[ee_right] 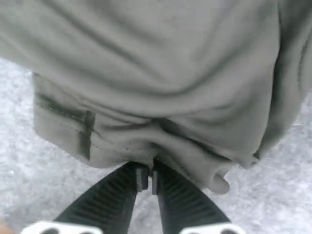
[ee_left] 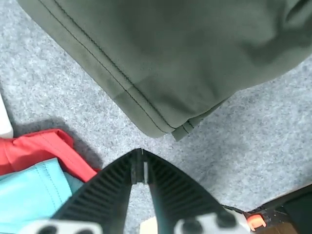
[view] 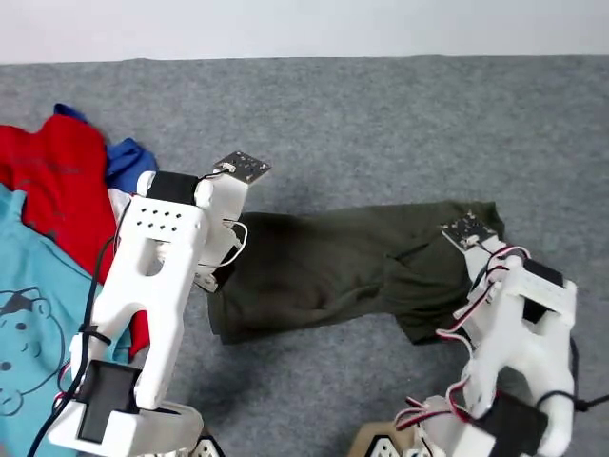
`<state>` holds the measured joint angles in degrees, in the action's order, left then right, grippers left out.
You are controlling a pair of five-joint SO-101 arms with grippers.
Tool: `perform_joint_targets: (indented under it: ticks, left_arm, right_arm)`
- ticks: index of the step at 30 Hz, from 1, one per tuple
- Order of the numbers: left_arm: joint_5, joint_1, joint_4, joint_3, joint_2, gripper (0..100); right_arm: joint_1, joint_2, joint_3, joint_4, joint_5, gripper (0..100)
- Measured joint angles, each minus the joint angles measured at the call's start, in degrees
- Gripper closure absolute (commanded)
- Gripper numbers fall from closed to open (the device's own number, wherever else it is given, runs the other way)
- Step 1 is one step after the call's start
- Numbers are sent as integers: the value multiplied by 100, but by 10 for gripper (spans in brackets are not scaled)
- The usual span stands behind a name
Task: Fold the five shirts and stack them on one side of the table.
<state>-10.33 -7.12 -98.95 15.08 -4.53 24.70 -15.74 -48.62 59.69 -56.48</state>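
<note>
A grey, carpet-like table surface (view: 381,124) is spread under everything. An olive-green shirt (view: 324,267) is laid across the middle of the surface, stretched lengthwise between the two arms. It lies fairly flat toward its left end and is bunched into folds at its right end. The white left arm (view: 152,286) is raised from the near edge at the left and bent over the shirt's left end. The white right arm (view: 519,333) is raised from the near edge at the right and bent over the bunched right end. At the left edge of the surface a loose, unfolded heap of further shirts is found. A teal shirt (view: 29,314) with a cartoon print is spread closest to the near edge, a red shirt (view: 57,181) is crumpled farther back and touching it, and a blue shirt (view: 128,162) is tucked against the red one's far side. The left gripper (ee_left: 140,168) is held over bare surface just beside the hemmed corner of the olive-green shirt, with red and teal cloth near it. Its jaws are pressed together at the tips and nothing is gripped. The right gripper (ee_right: 147,178) is set at the crumpled edge of the olive-green shirt with its jaws drawn together. The tips are against the fabric, but whether a fold is pinched between them cannot be told.
</note>
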Motion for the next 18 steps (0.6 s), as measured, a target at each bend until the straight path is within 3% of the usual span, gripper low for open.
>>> perform_joint_targets:
  ticks: [10, 18]
  left_arm:
    - [0, 0, 0, 0, 0, 998]
    - [0, 0, 0, 0, 0, 998]
  right_arm:
    - [-598, -457, 413, 308, 149, 985]
    - [-862, 378, 1187, 97, 589, 984]
